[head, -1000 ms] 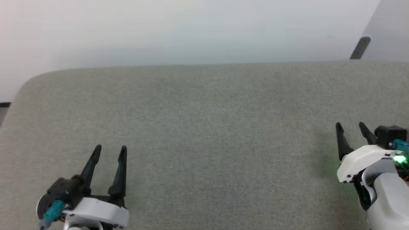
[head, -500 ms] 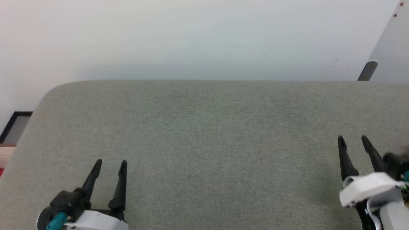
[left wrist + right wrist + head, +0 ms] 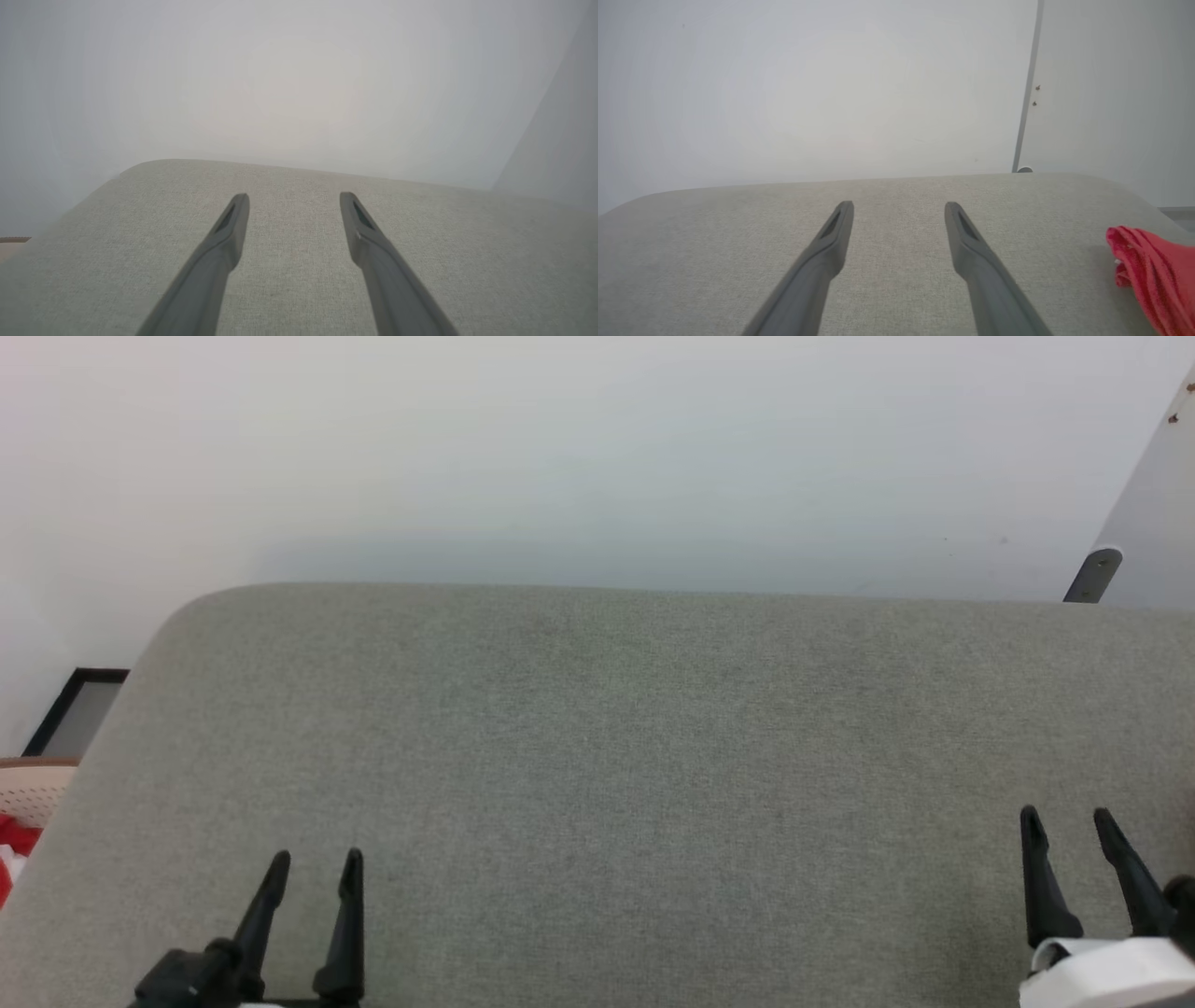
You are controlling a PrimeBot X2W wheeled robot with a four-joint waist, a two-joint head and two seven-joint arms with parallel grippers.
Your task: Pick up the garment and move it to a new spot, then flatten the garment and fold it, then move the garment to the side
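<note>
A bunched piece of the red garment (image 3: 1153, 275) lies on the grey fabric surface (image 3: 896, 289) at the right edge of the right wrist view, right of my right gripper (image 3: 899, 205) and apart from it. That gripper (image 3: 1066, 817) is open and holds nothing, low at the right of the head view. My left gripper (image 3: 316, 859) is open too, low at the left, over bare grey fabric (image 3: 299, 280). Its fingers (image 3: 233, 224) have nothing between them.
The grey padded surface (image 3: 597, 756) has a rounded far-left corner and a white wall behind it. A beige perforated basket (image 3: 33, 789) with red and white cloth (image 3: 11, 847) sits past its left edge, beside a dark frame (image 3: 79, 709). A grey panel (image 3: 1153, 523) leans at the right.
The whole head picture has slid downward, so the camera has moved; the basket and dark frame came into view at the left. Both grippers sit lower in the picture and stay open.
</note>
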